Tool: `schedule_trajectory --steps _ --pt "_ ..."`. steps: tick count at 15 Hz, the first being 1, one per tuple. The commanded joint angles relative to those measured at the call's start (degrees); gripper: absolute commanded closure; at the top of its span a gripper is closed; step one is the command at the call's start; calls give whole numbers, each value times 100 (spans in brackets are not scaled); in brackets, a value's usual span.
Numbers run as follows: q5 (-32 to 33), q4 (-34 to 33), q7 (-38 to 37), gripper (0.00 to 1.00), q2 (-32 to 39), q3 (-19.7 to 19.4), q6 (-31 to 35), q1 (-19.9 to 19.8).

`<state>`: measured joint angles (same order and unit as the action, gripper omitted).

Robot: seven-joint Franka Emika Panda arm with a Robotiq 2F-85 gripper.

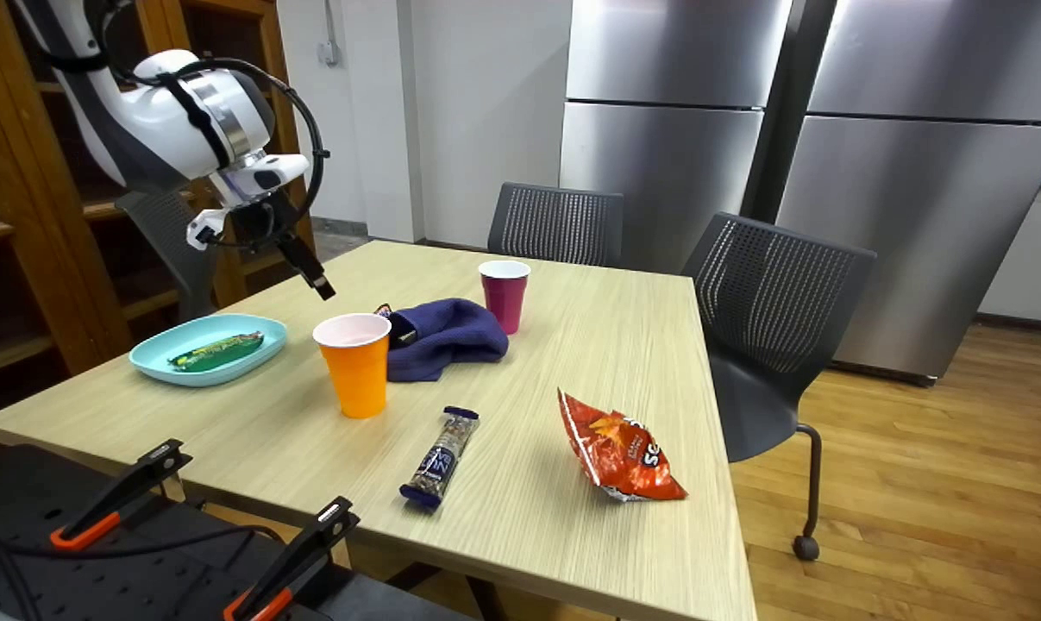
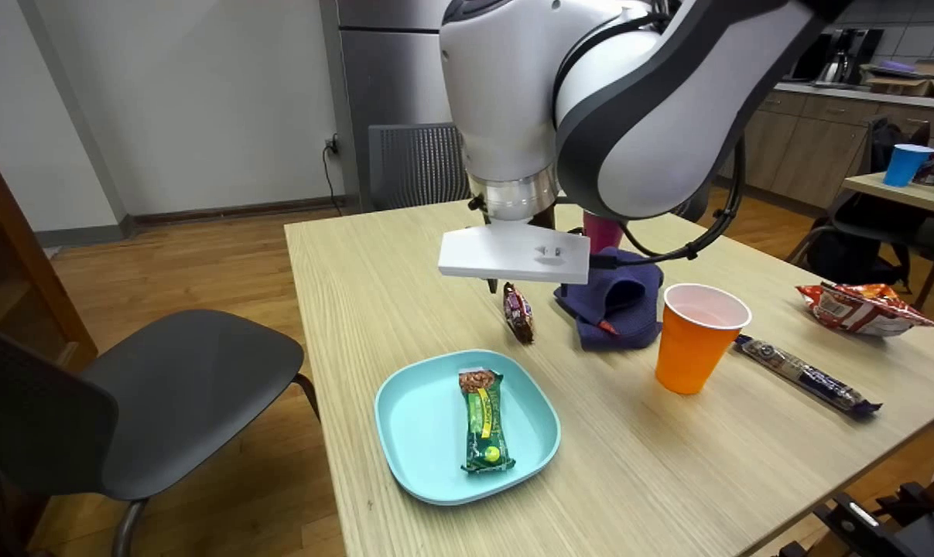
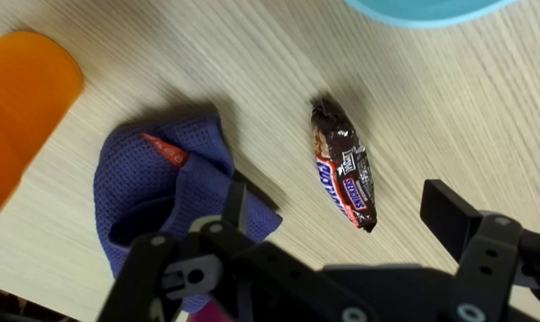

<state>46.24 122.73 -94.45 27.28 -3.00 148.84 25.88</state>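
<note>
Hovering over a Snickers bar (image 3: pixel 346 170) beside the navy cloth (image 3: pixel 135 179)

Nothing is gripped: the gripper (image 3: pixel 337 203) has its fingers spread wide, leaving room on both sides of the Snickers bar. The cloth sits bunched, its folds probably propped by their own thickness. Farther off on the Snickers bar's side of the cloth, a turquoise plate (image 2: pixel 420 433) carries a green packet (image 2: pixel 484 425), its raised rim likely keeping that in place. Near the cloth, the orange cup (image 1: pixel 360 379) stands upright on its base, so needs no support.

The Snickers bar lies just beside the cloth, apart from it, and between the fingertips in the wrist view: one overlaps the cloth, the other stands past the bar. How high they are above it is hard to judge; the arm (image 2: pixel 505 93) hides most of them in an exterior view.
</note>
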Motion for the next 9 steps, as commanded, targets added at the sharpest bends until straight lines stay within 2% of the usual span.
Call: schedule_trajectory --steps 1,4,9 --pt "24 -143 286 0 64 82 274 -430" --pt "-132 -268 910 0 157 186 468 -704" --pt "-535 -431 1808 0 298 263 579 -823"
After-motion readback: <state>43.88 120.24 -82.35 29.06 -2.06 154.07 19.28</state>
